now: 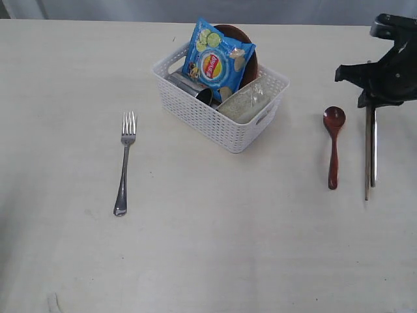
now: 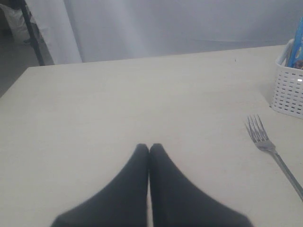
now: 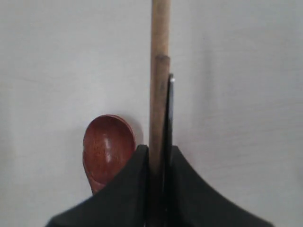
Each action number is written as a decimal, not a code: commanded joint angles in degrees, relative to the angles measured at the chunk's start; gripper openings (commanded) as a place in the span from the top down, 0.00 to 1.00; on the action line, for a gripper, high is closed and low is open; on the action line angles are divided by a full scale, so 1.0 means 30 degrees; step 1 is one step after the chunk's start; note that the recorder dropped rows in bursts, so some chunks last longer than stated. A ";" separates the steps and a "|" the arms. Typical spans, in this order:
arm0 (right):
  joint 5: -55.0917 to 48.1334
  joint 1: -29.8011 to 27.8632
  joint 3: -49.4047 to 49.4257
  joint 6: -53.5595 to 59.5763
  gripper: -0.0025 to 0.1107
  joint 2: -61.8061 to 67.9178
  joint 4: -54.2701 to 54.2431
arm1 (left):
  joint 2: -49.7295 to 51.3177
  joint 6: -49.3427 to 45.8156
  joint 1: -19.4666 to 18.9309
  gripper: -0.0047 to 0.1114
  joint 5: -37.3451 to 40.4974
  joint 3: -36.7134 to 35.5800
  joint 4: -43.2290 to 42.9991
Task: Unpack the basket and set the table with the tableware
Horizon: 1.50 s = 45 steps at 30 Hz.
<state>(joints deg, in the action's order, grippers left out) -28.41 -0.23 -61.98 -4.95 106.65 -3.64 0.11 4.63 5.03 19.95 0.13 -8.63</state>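
Pale grey curtain (image 2: pixel 165 28) behind; dark slanted pole (image 2: pixel 32 33) alongside; soft even light.

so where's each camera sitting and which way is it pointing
Exterior: raised, looking down on the table and basket; only the right gripper shows.
Left wrist: low, looking across the table past the shut left gripper.
Right wrist: looking straight down past the right gripper, shut on the chopsticks, spoon beside.
Shared: exterior and left wrist both show the fork and basket.

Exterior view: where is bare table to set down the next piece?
Widest bare stretch: table on the near side of the basket, between fork and spoon. Also free left of the fork. Crowded at the right: spoon close beside the held chopsticks.
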 commanded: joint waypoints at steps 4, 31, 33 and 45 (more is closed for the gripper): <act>0.0662 -0.0053 0.0047 -0.0085 0.98 0.1527 -0.0189 | -0.0037 0.0045 0.0097 0.96 -0.0046 -0.0045 0.0099; -0.1343 -0.0093 0.0047 -0.0259 0.69 0.1433 0.0861 | -0.0037 0.0045 0.0097 0.96 -0.0046 -0.0045 -0.0036; -0.1676 -0.0093 0.0047 -0.0343 0.69 0.1120 0.1214 | -0.0037 0.0045 0.0097 0.96 -0.0046 -0.0045 -0.0036; -0.3563 -0.0053 0.0047 -0.0343 0.69 0.0916 0.1214 | -0.0037 0.0045 0.0097 0.96 -0.0046 -0.0045 -0.0036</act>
<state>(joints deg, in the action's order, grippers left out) -37.78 -0.23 -61.98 -5.77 109.88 -0.57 0.11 4.63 5.03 19.95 0.13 -8.63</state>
